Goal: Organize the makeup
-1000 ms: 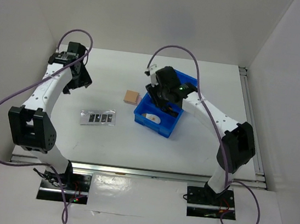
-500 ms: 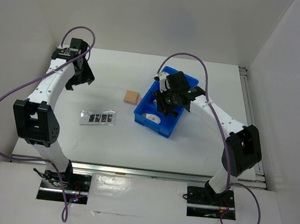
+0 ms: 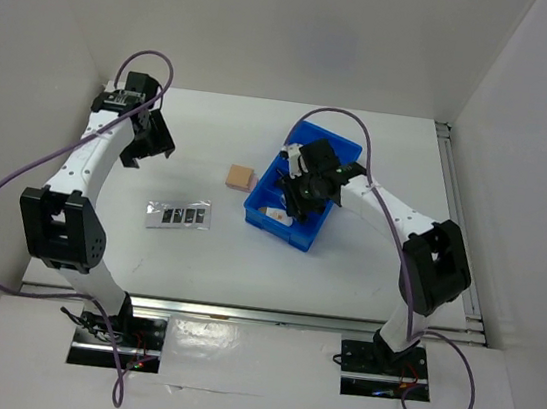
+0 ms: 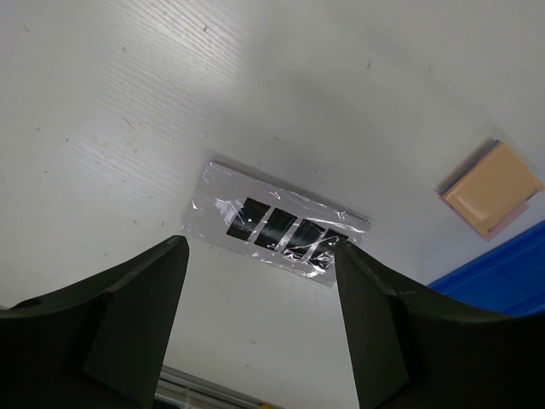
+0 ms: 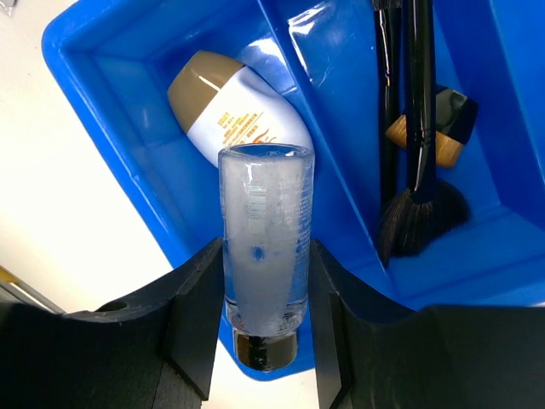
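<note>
1. Over the near-left compartment of the blue bin (image 5: 111, 145), the right end effector (image 5: 266, 264) was clamped on a small frosted tube (image 5: 264, 204), with the black cap at the wrist end and the tube's far end pointing down into the bin.
2. That compartment already held a white bottle with a tan cap (image 5: 247, 128), which lay just beyond the tube's far end. Black brushes (image 5: 417, 128) lay in the neighbouring compartment, behind a divider.
3. The tube's long axis ran along the fingers and aimed at the bottle's compartment, not the brush one. A release from there would probably have dropped it beside the bottle.
4. The left end effector (image 4: 260, 251) hovered with its fingers apart and held nothing.
5. Directly under it, the silver-grey palette strip (image 4: 281, 228) lay flat on the white surface (image 3: 246, 261), well left of the bin.
6. The strip's long axis ran roughly from one finger to the other, so closing would have pressed on its ends. A wrist turn looked needed to grip it across the narrow width.
7. The tan square pad (image 3: 242, 177) sat on the surface just beside the bin's left edge and apart from it. It lay between the two arms, closer to the right end effector.
</note>
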Robot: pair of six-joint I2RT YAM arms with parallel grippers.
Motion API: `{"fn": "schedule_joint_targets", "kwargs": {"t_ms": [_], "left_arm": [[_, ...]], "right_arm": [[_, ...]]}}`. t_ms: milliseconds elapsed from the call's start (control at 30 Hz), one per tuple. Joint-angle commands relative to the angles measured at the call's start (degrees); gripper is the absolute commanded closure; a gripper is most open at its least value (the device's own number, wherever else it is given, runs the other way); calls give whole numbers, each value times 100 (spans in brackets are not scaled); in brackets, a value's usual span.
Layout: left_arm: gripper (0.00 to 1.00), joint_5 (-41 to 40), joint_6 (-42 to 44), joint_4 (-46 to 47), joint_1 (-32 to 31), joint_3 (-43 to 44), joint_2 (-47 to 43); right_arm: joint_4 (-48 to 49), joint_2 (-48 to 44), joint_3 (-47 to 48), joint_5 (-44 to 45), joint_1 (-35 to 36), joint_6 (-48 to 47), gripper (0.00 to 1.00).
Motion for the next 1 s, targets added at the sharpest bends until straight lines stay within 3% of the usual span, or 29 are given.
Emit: {"fn": "schedule_joint_targets", "kwargs": {"t_ms": [0,333,600,700,733,800,867,967], "left_arm": [[17,210,-133,-254,-21,-27,-291],[17,545,-362,-764,-302,140,-27],[17,598,-414,-765,-302,140,-80],[17,545,-414,-712,-302,78,-220],[17,545,-414,-651,-302,26,-221],[17,545,-362,-650,-355,25,-300],[17,685,-362,-650,-355,112,-353],[17,747,-222,-650,-460,306,-353]], "right_arm": [[-130,221,586,-17,38,-52,73],[-860,757,1466,97,144,274,76],[-922,811,1116,220,144,274,74],[-869,680,966,335,144,274,55],[-800,592,913,335,144,326,36],[-711,504,842,335,144,326,22],[-580,451,842,335,144,405,16],[-230,336,842,510,197,545,16]]}}
